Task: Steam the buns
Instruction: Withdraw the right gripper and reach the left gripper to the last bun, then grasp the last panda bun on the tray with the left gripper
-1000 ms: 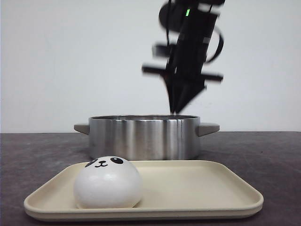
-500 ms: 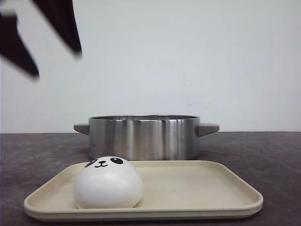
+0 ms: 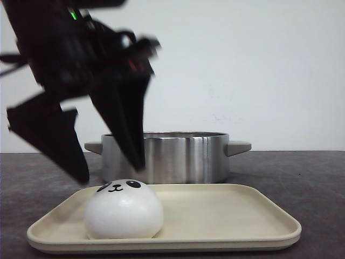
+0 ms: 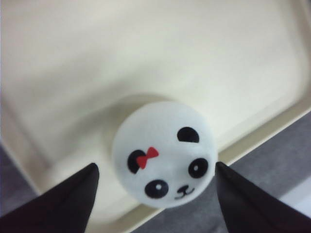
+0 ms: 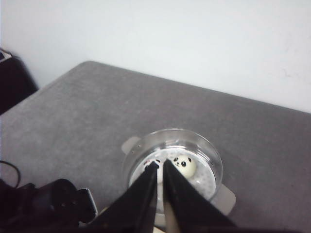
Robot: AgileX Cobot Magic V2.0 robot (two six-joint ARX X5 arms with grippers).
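The last bun (image 3: 124,209) still outside the pot is seen on the left part of the beige tray (image 3: 226,216), panda face up, with the steel pot (image 3: 167,156) just behind the tray on the grey tabletop (image 3: 302,172). The left claw (image 3: 110,172) is held directly above the bun, its two dark fingers (image 3: 54,135) spread wide and slanted down toward 5 o'clock in the front view; the tips are not yet in contact with the dough. In the left wrist view the bun (image 4: 165,153) is framed between the two fingertips (image 4: 63,204), one at about 8 o'clock and the other at about 4 o'clock of it, so the opening is already centred on it. Being round, the bun offers no long axis to be matched; a straight descent is judged sufficient before closing.

The right claw (image 5: 159,169) is shown with its fingers pressed together, nothing pinched, high above the pot (image 5: 172,165), where at least two buns (image 5: 183,165) are seen on the steamer plate. The left arm is plainly the nearer one
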